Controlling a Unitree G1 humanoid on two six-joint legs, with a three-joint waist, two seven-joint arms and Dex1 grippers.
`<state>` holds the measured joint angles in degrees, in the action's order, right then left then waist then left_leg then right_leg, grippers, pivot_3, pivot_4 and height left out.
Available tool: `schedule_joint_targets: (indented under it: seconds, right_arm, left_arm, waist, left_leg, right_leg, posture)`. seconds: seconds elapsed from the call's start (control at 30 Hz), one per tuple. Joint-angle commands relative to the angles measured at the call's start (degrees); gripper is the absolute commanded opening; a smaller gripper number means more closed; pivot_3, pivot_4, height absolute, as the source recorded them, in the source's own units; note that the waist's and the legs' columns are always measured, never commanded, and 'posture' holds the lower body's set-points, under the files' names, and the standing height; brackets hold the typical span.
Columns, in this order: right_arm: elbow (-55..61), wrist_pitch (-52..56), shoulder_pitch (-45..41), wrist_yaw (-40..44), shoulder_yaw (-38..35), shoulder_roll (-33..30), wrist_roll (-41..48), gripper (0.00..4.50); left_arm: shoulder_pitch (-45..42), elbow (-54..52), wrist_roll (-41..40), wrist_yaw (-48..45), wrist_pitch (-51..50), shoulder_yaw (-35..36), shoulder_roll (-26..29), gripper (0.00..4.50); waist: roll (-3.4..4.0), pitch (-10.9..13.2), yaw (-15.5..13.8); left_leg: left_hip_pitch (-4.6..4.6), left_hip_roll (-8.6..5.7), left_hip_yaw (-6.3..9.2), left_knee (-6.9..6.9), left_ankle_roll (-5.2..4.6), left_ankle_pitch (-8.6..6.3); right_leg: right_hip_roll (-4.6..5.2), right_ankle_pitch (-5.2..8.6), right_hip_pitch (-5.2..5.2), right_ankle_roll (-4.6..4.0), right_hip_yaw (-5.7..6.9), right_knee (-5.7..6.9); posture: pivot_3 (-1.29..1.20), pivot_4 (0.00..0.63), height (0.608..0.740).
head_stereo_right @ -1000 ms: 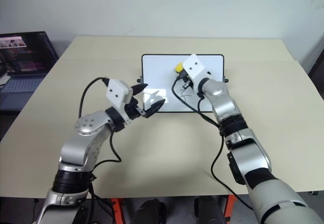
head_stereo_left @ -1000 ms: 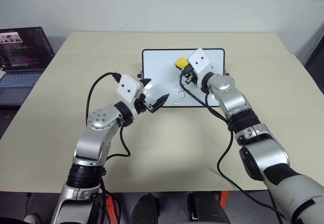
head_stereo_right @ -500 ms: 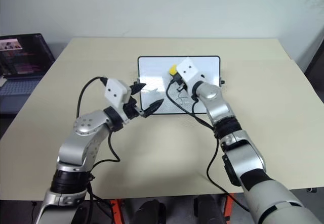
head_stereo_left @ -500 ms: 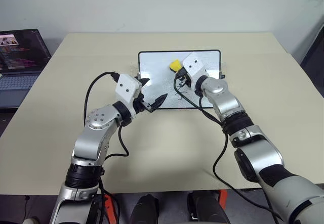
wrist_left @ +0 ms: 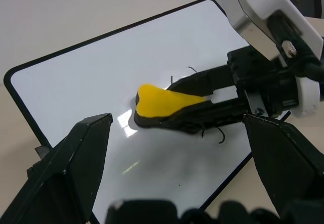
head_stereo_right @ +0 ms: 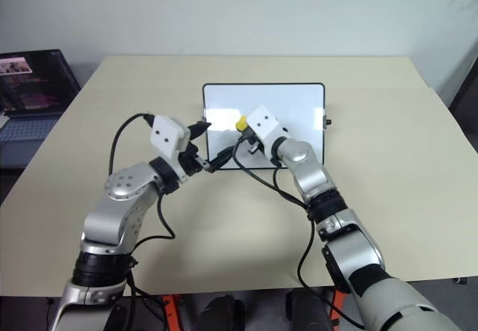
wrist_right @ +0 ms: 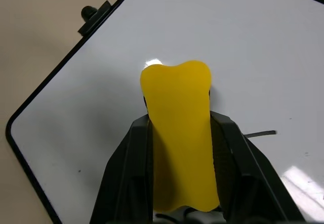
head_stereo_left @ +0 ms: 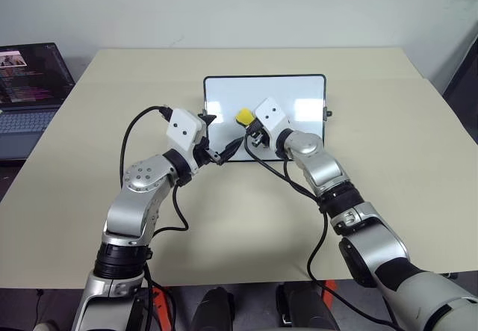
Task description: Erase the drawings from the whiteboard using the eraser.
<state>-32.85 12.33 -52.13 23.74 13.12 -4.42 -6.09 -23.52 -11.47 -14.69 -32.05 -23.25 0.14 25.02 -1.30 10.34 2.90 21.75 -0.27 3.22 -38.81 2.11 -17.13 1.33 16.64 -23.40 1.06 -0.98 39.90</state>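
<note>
The eraser [head_stereo_left: 243,116] sits at picture centre, on the left half of the whiteboard [head_stereo_left: 299,96], long axis in line with the right gripper [wrist_right: 179,133], yellow face up. That gripper is clamped on its sides. The left gripper [wrist_left: 177,148] stands wide, empty, at the board's lower left corner. Remaining drawings [wrist_left: 217,133] lie beside the eraser. Since the earlier frame, eraser and right gripper have shifted left and lower across the board.
</note>
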Motion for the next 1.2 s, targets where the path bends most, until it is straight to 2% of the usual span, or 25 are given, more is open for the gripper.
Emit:
schedule_joint_targets:
  seconds: [0.03, 0.6, 1.2]
  right_arm:
    - [2.55, 1.45, 0.09, 0.37, -0.46, -1.05, -0.34, 1.19]
    - [16.82, 10.4, -1.23, 1.73, -4.1, -6.37, 1.84, 1.19]
    - [5.1, 6.2, -1.65, -0.31, -3.59, -8.4, -0.27, 1.19]
  left_arm:
    - [-0.15, -2.34, -0.23, 0.03, 0.73, 0.37, 0.02, 4.5]
    - [-0.8, -0.82, -0.08, -0.66, 1.47, -1.04, -0.94, 4.5]
    - [-0.31, -1.92, -0.1, -0.83, 0.61, -0.32, -0.3, 4.5]
  waist:
    - [0.0, 0.0, -0.04]
    - [0.01, 0.0, -0.74]
    - [0.0, 0.0, -0.89]
  left_leg:
    - [0.0, 0.0, 0.01, 0.0, 0.0, 0.0]
    - [0.17, -0.01, 0.02, 0.06, 0.0, 0.0]
    - [0.15, -0.01, 0.0, 0.04, 0.0, 0.0]
  right_leg:
    - [0.0, 0.0, 0.0, 0.0, 0.0, 0.0]
    - [0.0, 0.0, -0.1, 0.0, 0.01, -0.19]
    - [0.0, 0.0, -0.06, 0.0, 0.02, -0.19]
  posture:
    - [0.0, 0.15, 0.74]
    - [0.0, 0.15, 0.74]
    - [0.0, 0.15, 0.74]
